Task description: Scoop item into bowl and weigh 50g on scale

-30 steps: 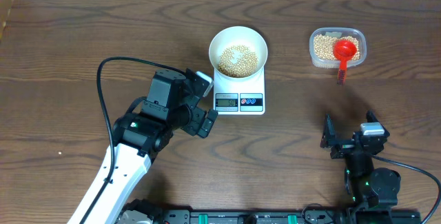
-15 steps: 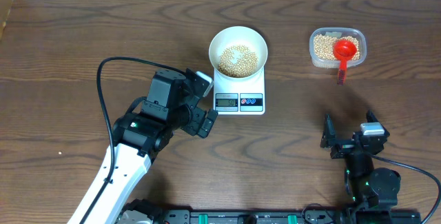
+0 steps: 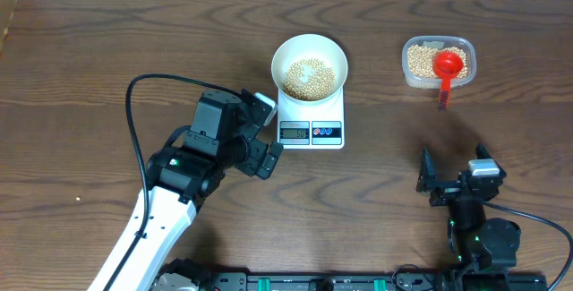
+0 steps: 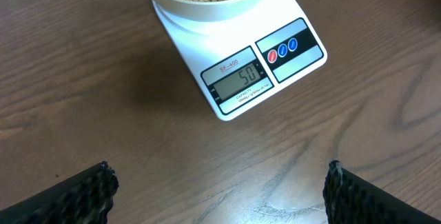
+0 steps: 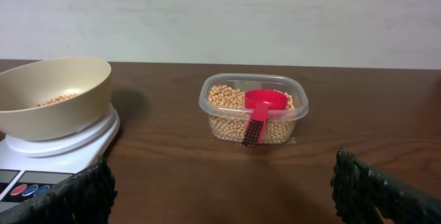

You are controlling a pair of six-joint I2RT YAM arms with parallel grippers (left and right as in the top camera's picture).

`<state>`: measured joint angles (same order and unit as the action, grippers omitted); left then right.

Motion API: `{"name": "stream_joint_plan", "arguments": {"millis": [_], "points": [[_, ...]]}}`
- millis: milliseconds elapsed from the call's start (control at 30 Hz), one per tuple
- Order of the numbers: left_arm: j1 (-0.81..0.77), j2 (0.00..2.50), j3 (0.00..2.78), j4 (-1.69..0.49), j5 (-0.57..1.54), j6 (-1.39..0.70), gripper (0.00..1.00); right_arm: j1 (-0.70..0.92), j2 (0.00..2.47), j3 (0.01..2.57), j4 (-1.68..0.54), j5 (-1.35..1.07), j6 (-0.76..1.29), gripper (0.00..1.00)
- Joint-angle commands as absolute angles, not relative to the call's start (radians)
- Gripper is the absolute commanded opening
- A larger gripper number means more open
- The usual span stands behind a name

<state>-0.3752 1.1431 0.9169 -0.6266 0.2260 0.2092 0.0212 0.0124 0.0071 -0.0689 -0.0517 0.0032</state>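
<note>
Overhead, left gripper (image 3: 267, 135): fingers spread wide, nothing between them, just left of the scale (image 3: 311, 117).
right gripper (image 3: 455, 176): parted and empty, well apart from the tub (image 3: 405, 65).
scale: the display reads 50 in the left wrist view.
bowl (image 3: 309, 38): sits on the scale, holding beans (image 3: 309, 78).
red scoop (image 3: 449, 64): lies in the tub on more beans.

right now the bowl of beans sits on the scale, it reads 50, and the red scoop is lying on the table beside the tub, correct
Not quite: the red scoop rests inside the tub on the beans, not on the table, as the right wrist view shows. The bowl of beans does sit on the scale, which reads 50.
</note>
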Motion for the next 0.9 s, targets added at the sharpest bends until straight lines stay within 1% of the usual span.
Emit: {"name": "stream_joint_plan", "arguments": {"millis": [0,533,867], "points": [[-0.376,1.145,0.912,-0.628,0.216,0.205,0.98,0.028,0.007,0.006,-0.074,-0.044,0.01,0.99],[-0.376,1.135,0.911,-0.628,0.216,0.205,0.98,0.028,0.007,0.006,-0.074,-0.044,0.01,0.99],[-0.376,0.989,0.867,-0.584,0.192,0.205,0.98,0.028,0.007,0.006,-0.074,-0.044,0.01,0.99]]}}
